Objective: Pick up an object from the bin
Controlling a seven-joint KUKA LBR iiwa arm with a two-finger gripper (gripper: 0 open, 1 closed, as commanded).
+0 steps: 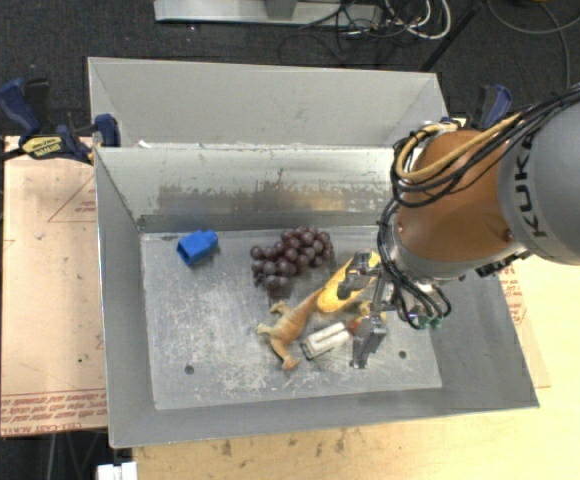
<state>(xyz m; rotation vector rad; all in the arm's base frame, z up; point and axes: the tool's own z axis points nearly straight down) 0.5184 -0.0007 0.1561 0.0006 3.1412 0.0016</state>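
The grey arm [560,183] is being extended into the frame from the right edge, at mid-height. Its wrist is being enclosed by an orange cover [450,208], right of centre, over which yellow and black cables [425,158] are being looped. Below the cover, the gripper [368,343] is being pointed downward and slightly leftward, right of the frame's centre and below mid-height. Thin wires [425,316] are being hung just beside it.
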